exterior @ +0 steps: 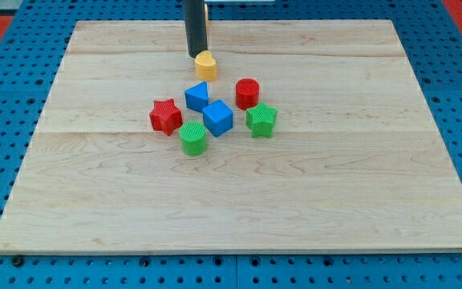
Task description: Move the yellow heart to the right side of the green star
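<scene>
The small yellow heart-shaped block (pixel 205 65) is seen toward the top of the pale wooden desk (pixel 335 201), with my tip (pixel 196 55) set touching or just beside its upper-left edge; no fingers are fitted, so nothing is held. The ridged green star block (pixel 261 120) lies lower and to the view's right, below the red cylinder (pixel 247 93); the task is judged barely begun; the heart is yet to be pushed past the cluster to the star's right side.

Bright even light, sharp focus, soft short shadows, no glare
</scene>
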You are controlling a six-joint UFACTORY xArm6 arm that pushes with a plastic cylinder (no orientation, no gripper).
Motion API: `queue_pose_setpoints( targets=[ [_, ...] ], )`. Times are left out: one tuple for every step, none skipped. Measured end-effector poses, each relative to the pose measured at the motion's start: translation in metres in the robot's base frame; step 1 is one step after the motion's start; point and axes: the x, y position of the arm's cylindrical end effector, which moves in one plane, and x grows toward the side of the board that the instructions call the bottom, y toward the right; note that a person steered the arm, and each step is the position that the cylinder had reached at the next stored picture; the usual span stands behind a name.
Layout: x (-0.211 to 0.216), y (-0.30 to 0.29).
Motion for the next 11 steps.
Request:
queue_pose_setpoints(
  targets=[
    [0.008,-0.067],
    [0.036,-0.039],
    [0.031,0.056],
    [0.02,0.095],
    [-0.012,0.084],
    [0.015,0.139],
    [0.069,0.146],
    [0.015,0.147],
    [-0.018,0.164],
    [0.029,0.184],
    [0.106,0.163]
  ],
)
